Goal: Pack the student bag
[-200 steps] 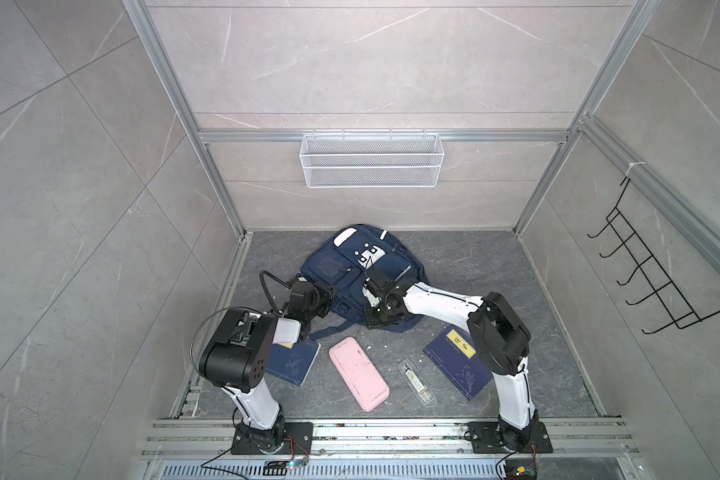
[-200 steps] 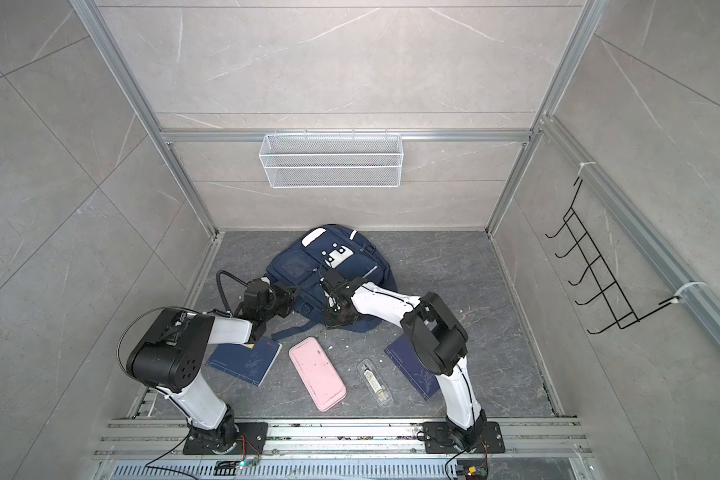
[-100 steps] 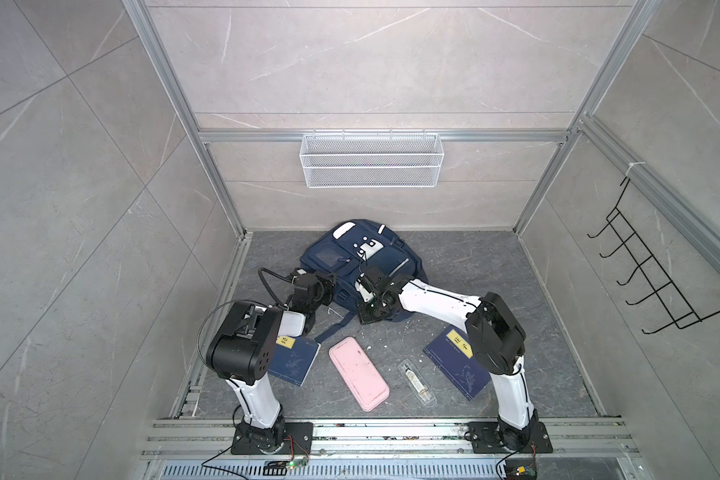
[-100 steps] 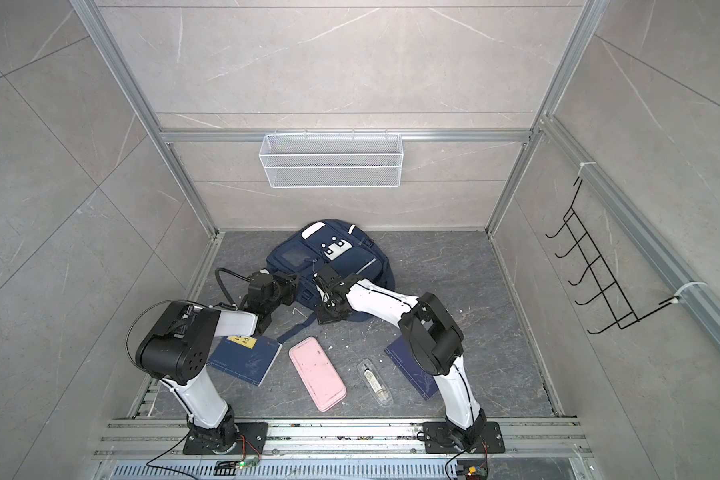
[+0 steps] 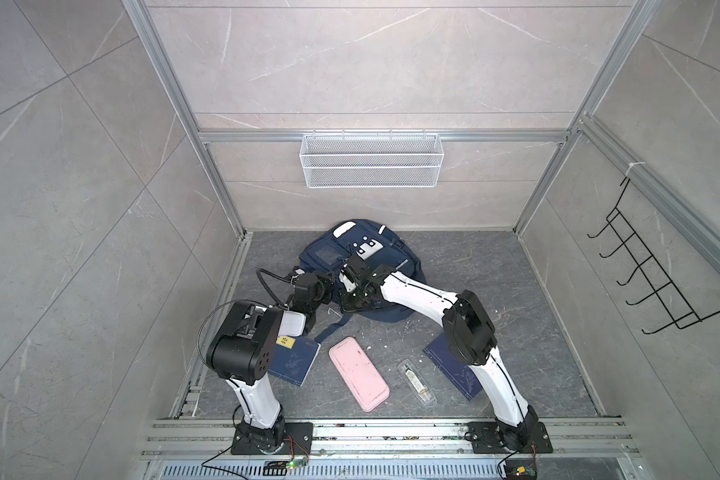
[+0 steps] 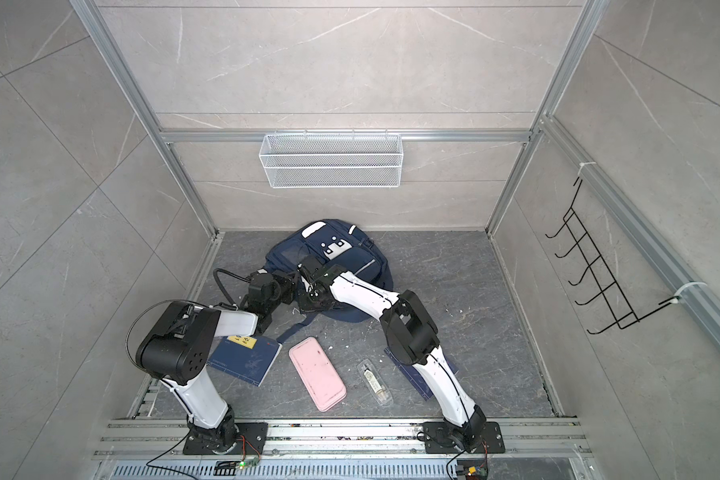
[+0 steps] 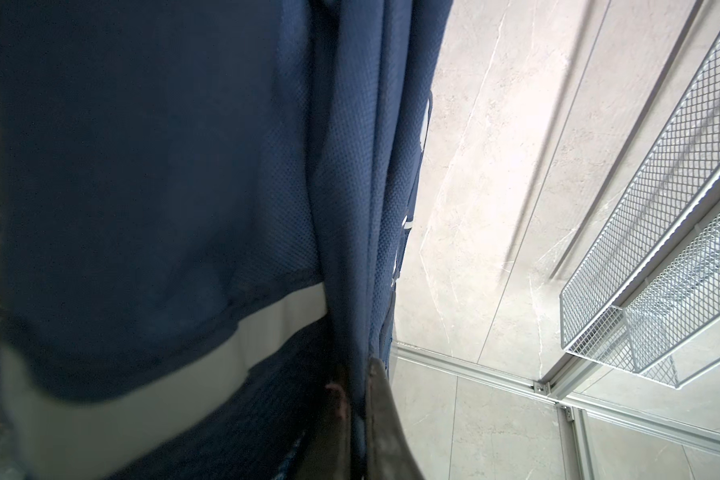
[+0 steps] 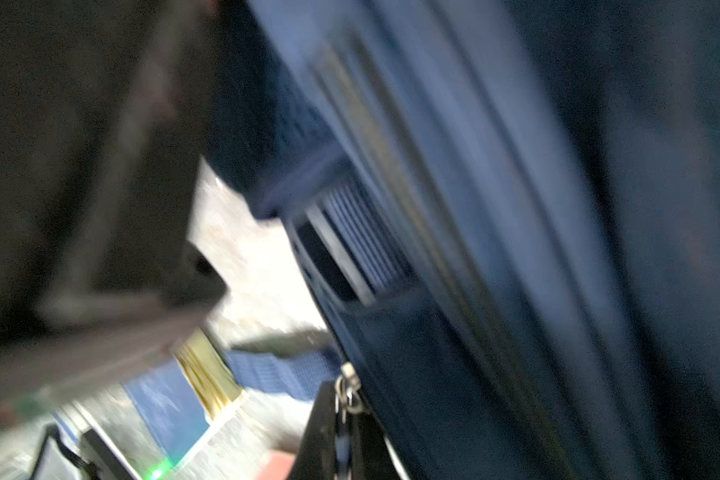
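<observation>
The student bag (image 5: pixel 385 259) (image 6: pixel 350 257), navy with a white dotted patch, stands propped near the back wall in both top views. My left gripper (image 5: pixel 328 287) (image 7: pixel 356 386) is shut, pinching a fold of navy fabric (image 7: pixel 350 249) at the bag's left edge. My right gripper (image 5: pixel 350 297) (image 8: pixel 346 415) is close beside it at the bag's front. It is shut on a tab hanging from a metal zipper pull (image 8: pixel 348 392). The right wrist view is blurred. Most of the bag's lower front is hidden behind both wrists.
On the floor in front lie a navy book with a yellow label (image 5: pixel 294 359), a pink case (image 5: pixel 358 374), a clear case (image 5: pixel 416 382) and another navy book (image 5: pixel 454 374) partly under the right arm. A wire basket (image 5: pixel 371 166) hangs on the back wall, a hook rack (image 5: pixel 657 282) on the right wall.
Both grippers have drawn closer together and kept their grips. The bag has bunched up and stands more upright toward the back wall. The loose things on the floor have not moved.
</observation>
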